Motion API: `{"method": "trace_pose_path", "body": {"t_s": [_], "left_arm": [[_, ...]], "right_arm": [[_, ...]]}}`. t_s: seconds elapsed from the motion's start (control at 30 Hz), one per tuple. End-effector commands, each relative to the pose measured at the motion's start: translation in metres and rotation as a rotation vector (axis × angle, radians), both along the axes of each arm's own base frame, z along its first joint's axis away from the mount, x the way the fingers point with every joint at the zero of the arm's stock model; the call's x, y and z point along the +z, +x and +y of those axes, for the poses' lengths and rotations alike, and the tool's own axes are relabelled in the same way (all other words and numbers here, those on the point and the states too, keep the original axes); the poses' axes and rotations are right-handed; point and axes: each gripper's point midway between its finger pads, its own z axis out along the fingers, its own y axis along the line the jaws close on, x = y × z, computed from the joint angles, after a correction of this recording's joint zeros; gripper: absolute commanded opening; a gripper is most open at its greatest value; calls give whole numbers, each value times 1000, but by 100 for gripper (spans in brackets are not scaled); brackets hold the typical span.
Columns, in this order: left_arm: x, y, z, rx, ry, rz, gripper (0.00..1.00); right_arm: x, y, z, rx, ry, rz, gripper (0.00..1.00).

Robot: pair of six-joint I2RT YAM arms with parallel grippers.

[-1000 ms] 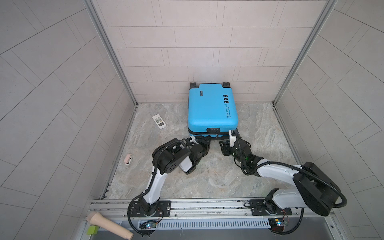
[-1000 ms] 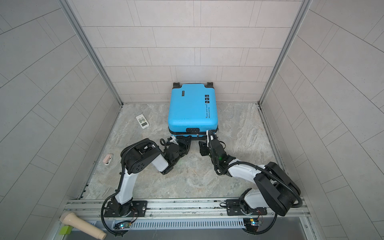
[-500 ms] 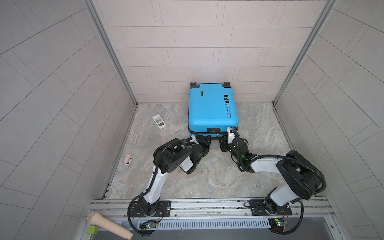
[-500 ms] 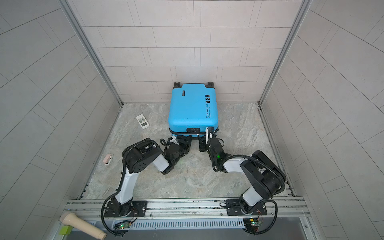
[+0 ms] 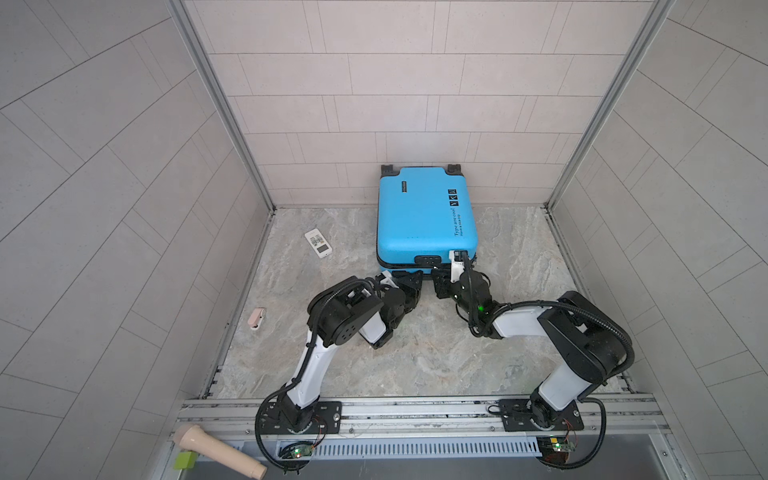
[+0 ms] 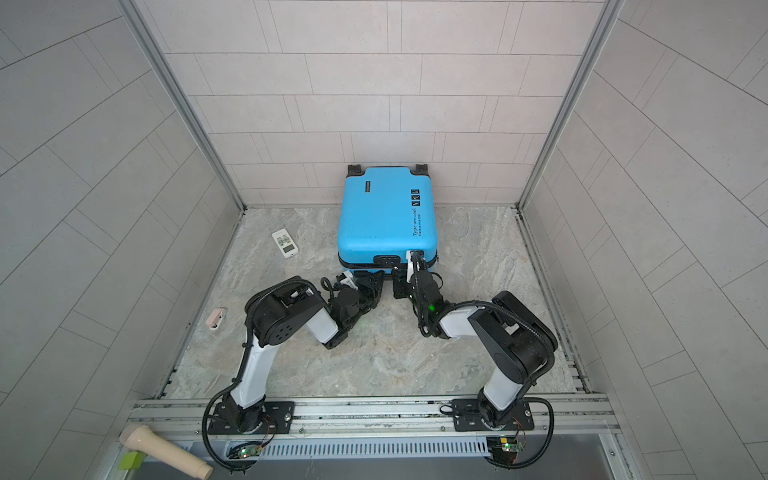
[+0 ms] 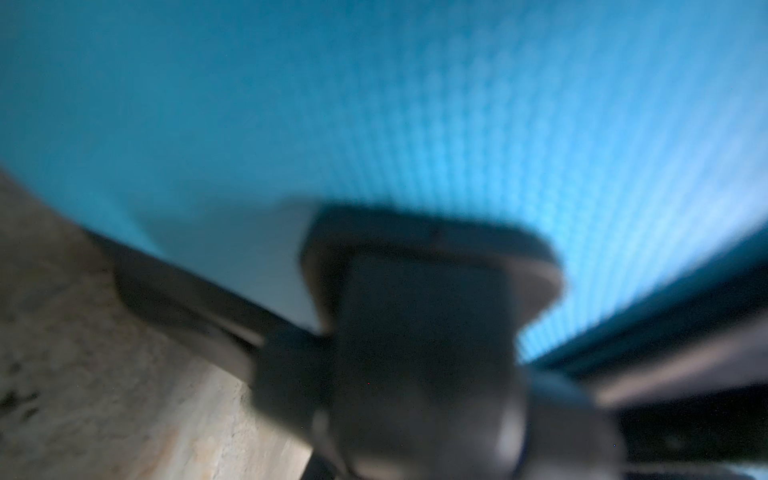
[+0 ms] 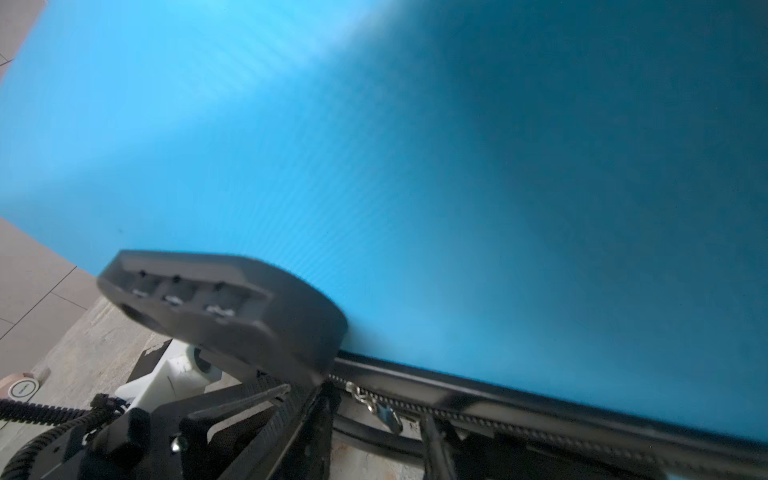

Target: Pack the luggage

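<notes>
Luggage (image 5: pixel 419 216): bright-blue hard shell, shut, lying flat, wheels against the back wall. Printed: "Type are cool", "Have a nice trip". Black zipper (image 8: pixel 478 420), three-dial lock (image 8: pixel 220 303). Marbled grey surface (image 5: pixel 415 365); pale tiled walls (image 5: pixel 374 104). Left jaws and right jaws at its near edge; spread or pinching, cannot tell.

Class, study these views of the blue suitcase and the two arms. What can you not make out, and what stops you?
Inside of the luggage: both top views, closed shell hides it.
Whether the left gripper holds anything: too small in a top view, blurred in the left wrist view.
Lock dial digits: right wrist view, too blurred.
Print on the white flat item: both top views, too small.
</notes>
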Motion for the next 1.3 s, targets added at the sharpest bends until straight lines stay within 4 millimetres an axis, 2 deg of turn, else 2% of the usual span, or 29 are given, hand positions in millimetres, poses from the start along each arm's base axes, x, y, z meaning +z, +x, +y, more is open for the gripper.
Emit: {"method": "trace_pose_path", "body": {"t_s": [0.0,0.4,0.6,0.77,1.27], "left_arm": [[-11,21,-14,-100,45,23,0],[-15,18,-17,-122,45,33,0],[-18,16,-16,-124,48,40,0],[-18,16,-14,-119,49,42,0],[-23,18,4,-58,65,59,0]], "right_arm": [[9,12,-3,-32,50,-28,36],[10,25,-2,-60,165,-49,21],[5,34,-16,-127,248,-42,10],[2,32,-29,-156,272,-37,0],[-8,13,-73,-221,197,35,0]]}}
